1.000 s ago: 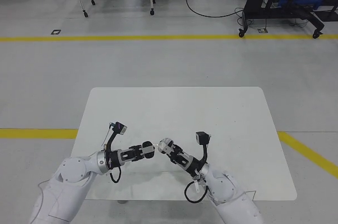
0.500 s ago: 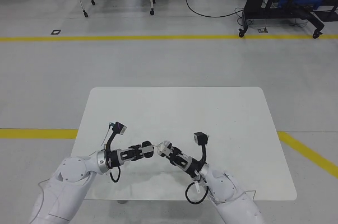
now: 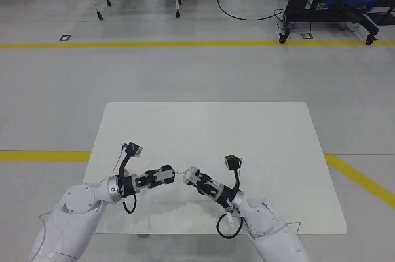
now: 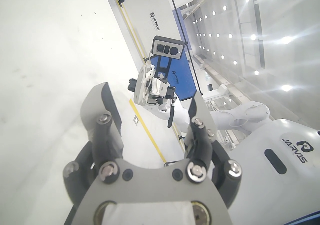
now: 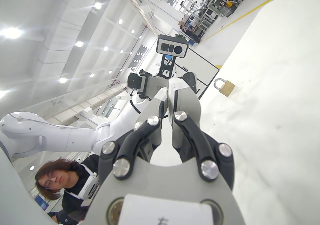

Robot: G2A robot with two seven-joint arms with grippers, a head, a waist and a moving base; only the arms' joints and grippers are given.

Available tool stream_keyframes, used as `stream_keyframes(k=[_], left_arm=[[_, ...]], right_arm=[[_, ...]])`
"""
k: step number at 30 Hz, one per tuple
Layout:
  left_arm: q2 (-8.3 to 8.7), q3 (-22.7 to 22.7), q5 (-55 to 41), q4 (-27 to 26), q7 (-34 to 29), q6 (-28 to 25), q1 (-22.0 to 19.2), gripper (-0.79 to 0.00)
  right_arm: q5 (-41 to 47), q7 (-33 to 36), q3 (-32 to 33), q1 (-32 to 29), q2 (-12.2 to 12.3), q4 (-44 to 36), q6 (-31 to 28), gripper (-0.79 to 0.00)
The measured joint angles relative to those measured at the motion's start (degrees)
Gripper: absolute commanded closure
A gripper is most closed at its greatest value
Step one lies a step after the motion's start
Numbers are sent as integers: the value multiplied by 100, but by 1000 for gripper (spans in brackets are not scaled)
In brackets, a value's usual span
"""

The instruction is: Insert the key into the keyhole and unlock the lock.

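Padlock [image 5: 225,87] is laid ungrasped on the surface [image 5: 275,116]; left hand [image 4: 150,92] is spread toward the right one, right hand [image 5: 169,97] pressed together.

The left jaws stand spread above the white table [image 4: 37,60], facing the right arm [image 4: 181,114].
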Motion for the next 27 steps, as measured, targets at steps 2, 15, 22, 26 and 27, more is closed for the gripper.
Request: stream_keyframes(k=[2,15,22,26,27], left_arm=[[41,-159,-10,33,-52,19,59,-785],[668,-3309,2292,-2085,-320,1664,2014,-785],[733,-3243,4030,-3183,-433,3645,2518,-785],[758,-2548,4668,-2675,-648,4328,1782,-785],[758,-2392,4757,-2572,-699,4408,1612,-785]], right_arm=[[38,-180,123,-44,13,-19,-89,0],[120,-397,259,-99,24,-15,-205,0],[120,-397,259,-99,24,-15,-205,0],[121,-397,259,-99,24,-15,-205,0],[121,-397,259,-99,24,-15,-205,0]])
